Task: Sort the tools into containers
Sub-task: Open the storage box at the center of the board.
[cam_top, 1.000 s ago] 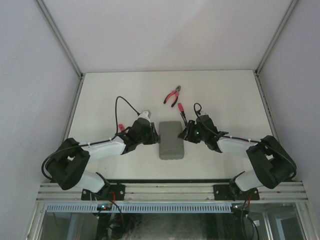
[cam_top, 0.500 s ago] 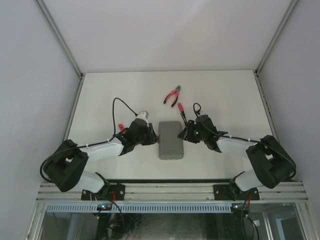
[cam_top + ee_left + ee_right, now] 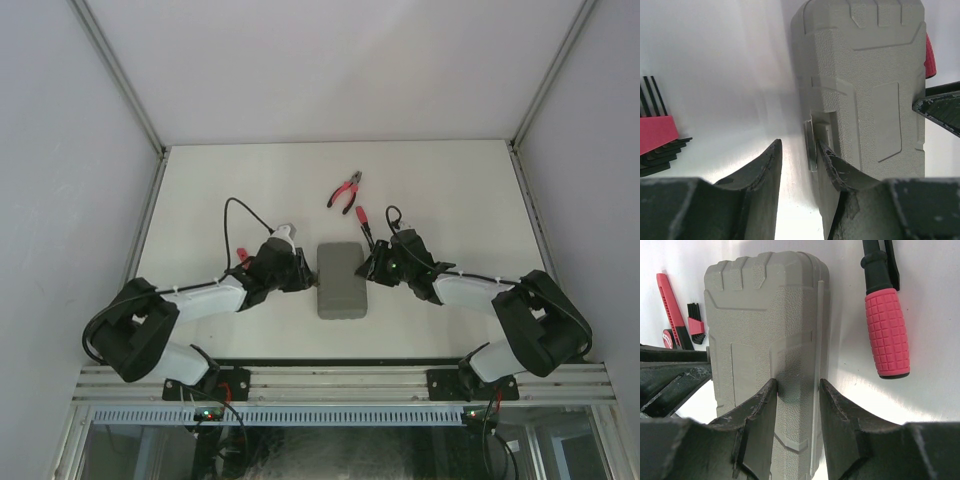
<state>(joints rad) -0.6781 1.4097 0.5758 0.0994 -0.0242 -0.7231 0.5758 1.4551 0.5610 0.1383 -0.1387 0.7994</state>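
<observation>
The grey case lies closed on the table between my two arms. My left gripper is at its left side. In the left wrist view this gripper stands part open over bare table, and its right finger rests against the case by a metal latch. My right gripper is at the case's right side. Seen from the right wrist, it is part open, with its tips set on the right edge of the case. A red-handled screwdriver lies just beyond it. Red-handled pliers lie further back.
A red holder of black hex keys lies left of the case, near my left arm. A long red-and-black tool and a small round red piece lie there too. The screwdriver lies close to my right wrist cable.
My left gripper has eased slightly toward the near side along the case's left edge. The case and the right arm have not visibly moved.
</observation>
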